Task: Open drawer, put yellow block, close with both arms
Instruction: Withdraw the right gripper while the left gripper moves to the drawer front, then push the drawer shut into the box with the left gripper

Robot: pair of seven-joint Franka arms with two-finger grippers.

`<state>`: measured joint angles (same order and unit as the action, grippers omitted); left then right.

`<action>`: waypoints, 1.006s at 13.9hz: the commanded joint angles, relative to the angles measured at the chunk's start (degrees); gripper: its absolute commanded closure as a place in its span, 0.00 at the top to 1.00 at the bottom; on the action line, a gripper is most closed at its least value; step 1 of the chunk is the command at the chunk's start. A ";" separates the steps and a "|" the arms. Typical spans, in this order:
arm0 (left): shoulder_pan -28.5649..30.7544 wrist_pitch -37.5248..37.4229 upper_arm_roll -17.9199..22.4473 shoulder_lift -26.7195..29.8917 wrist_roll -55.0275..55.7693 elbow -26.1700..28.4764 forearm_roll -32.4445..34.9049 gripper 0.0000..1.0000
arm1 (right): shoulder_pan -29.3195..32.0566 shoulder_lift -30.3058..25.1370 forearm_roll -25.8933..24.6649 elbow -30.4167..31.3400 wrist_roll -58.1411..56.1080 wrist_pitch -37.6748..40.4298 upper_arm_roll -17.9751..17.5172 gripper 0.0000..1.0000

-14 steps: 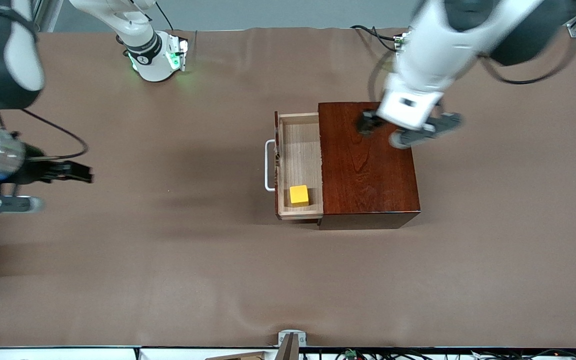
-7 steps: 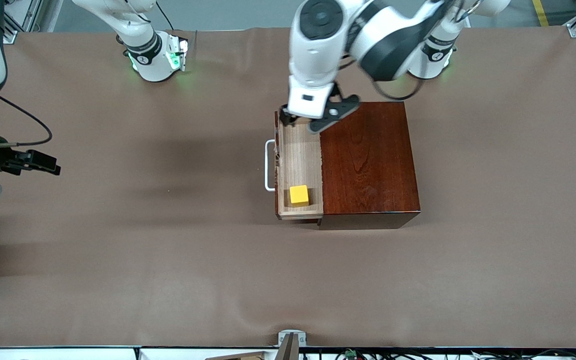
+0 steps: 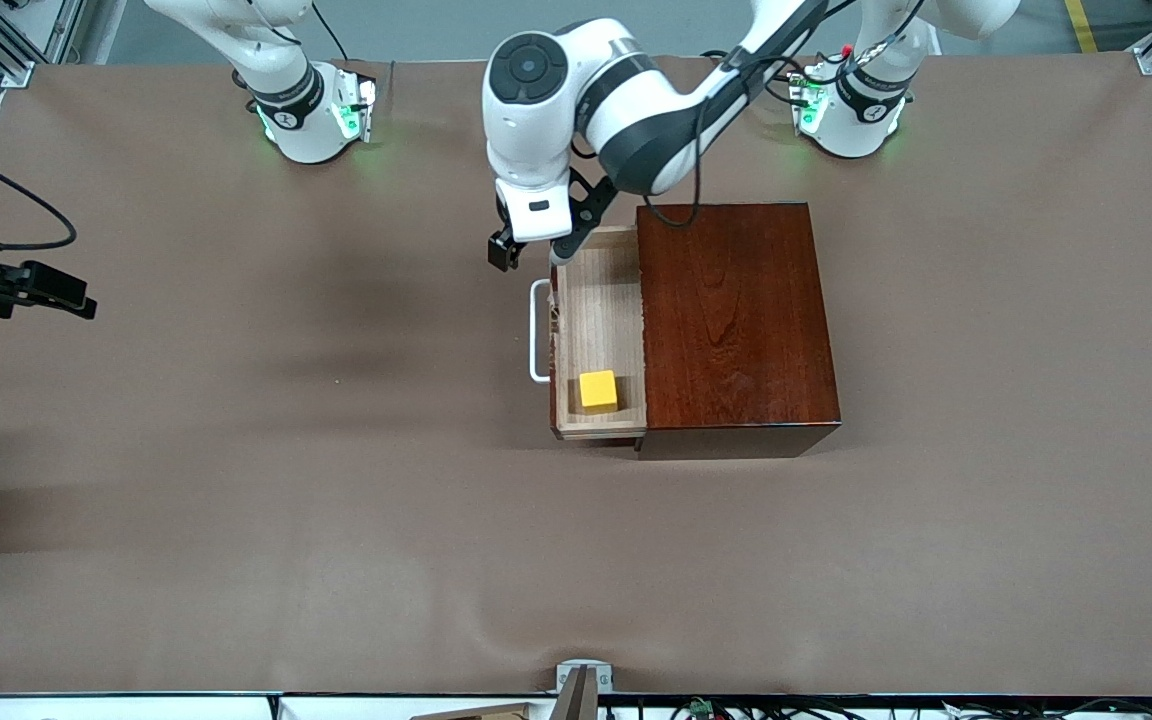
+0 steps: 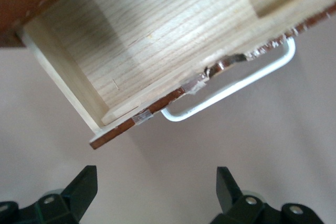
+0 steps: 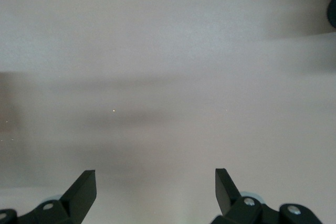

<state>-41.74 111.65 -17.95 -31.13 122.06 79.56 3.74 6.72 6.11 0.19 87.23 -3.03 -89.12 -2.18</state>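
Brown matte cloth covers the table (image 3: 336, 520), wrinkled a bit near the front camera's edge, w/ soft arm shadows across it.

Left gripper (image 3: 528, 252): hangs over the drawer's front corner at the end farthest from the front camera, just by the white loop handle (image 3: 539, 330). Fingers spread wide, nothing between them; in the left wrist view the two black fingertips (image 4: 86, 187) frame bare cloth, w/ the drawer's front edge and handle just ahead. Left arm reaches in from its green-lit base (image 3: 851, 110), elbow folded over the table between the two bases.

Drawer (image 3: 596, 290): pulled out of the mahogany box (image 3: 736, 320) toward the right arm's end of the table, pale wood lining visible, dark reddish front panel w/ bits of clear tape on its top edge. Yellow block (image 3: 598, 390): sits inside the drawer, in the corner nearest the front camera, resting on the drawer floor, well apart from the left gripper.

Right gripper (image 3: 46, 290): over bare cloth at the right arm's end of the table, well apart from box and block. Jaws wide, empty; right wrist view shows only cloth and shadow between the fingertips (image 5: 84, 184). Right arm's base (image 3: 311, 115) glows green.
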 commanded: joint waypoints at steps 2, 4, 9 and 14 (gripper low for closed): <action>-1.94 4.44 0.81 -4.54 21.33 -2.65 6.26 1.00 | 1.27 -0.14 -0.81 -0.93 0.13 0.97 -1.51 1.00; -2.03 5.07 2.29 -7.44 28.46 -5.54 8.21 1.00 | 1.10 -0.14 -0.81 -0.93 0.04 0.88 -1.60 1.00; -2.29 5.07 5.47 -8.95 35.00 -5.64 8.12 1.00 | 1.10 0.04 -0.54 -1.01 0.04 0.71 -1.77 1.00; -2.56 8.93 7.22 -10.53 32.20 -5.64 8.47 1.00 | 1.01 0.04 -0.37 -1.37 0.04 0.79 -1.77 1.00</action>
<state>-43.79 117.58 -11.25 -38.92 152.10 76.27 9.90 6.72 6.13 0.19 86.74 -3.01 -88.96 -2.94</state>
